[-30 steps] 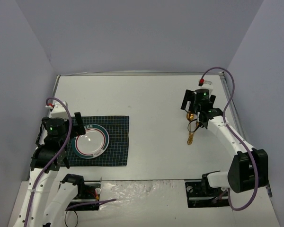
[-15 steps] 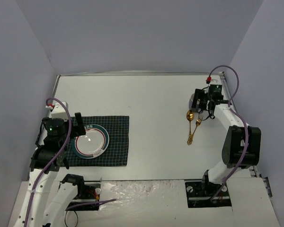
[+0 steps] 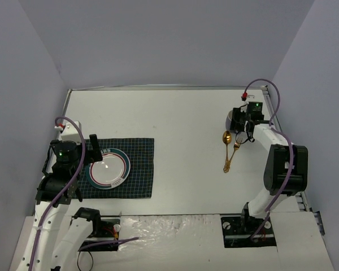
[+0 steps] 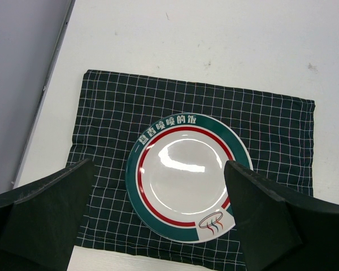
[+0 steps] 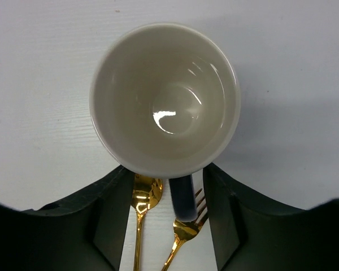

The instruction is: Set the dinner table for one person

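On the white dinner table, a green-and-red-rimmed plate lies on a dark green checked cloth. My left gripper hovers open above the plate, holding nothing. At the back right stands a cup, white inside, with a dark blue handle. My right gripper straddles that handle, a gap showing on each side. A gold spoon and a gold fork lie just in front of the cup.
A thin metal rim edges the table, and grey walls close it in at the back and on both sides. The right arm's purple cable loops above the cup. Both arm bases sit at the near edge.
The right arm has swung from over the spoon and fork to the cup at the back right, and its jaws have narrowed around the handle. The left arm has not moved.
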Robot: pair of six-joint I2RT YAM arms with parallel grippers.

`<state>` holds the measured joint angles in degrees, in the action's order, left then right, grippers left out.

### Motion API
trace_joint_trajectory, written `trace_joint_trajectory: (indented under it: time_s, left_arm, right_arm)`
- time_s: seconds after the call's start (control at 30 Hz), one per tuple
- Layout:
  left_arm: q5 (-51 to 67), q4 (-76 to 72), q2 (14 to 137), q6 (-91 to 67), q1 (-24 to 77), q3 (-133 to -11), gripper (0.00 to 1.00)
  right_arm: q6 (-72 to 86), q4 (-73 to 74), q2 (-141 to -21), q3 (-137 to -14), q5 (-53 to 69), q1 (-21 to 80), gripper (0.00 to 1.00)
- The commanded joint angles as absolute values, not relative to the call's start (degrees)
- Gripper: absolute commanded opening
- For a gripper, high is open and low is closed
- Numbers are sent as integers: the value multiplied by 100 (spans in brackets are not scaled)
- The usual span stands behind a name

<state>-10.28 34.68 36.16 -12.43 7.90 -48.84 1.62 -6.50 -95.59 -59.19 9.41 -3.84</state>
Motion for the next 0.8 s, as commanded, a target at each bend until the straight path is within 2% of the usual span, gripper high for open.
trace_joint_trajectory:
  time_s: [0.0,0.27,0.53,0.63,0.77]
  left_arm:
    - [-985,3261,3682,-1239,765,-4939,97]
    - [-976,3261,3708,-1239,765,-4939,97]
    - [-986,3261,3709,-1230,765,-4939,97]
    - [-992,3261,3709,-1230,765,-4939,97]
    - [-993,3261,3700,-1230,765,-4939,97]
  right_arm:
    - [79,-1203,-9535,-5863,985,-422,43]
    - [63,-1263,-9551,-5818,911,-422,36]
    - [-33,-1352,-9558,-5780,762,-431,14]
    - [-154,-1421,-9481,-5741,714,-405,1]
    - [-265,-1637,-9230,-5651,651,-324,0]
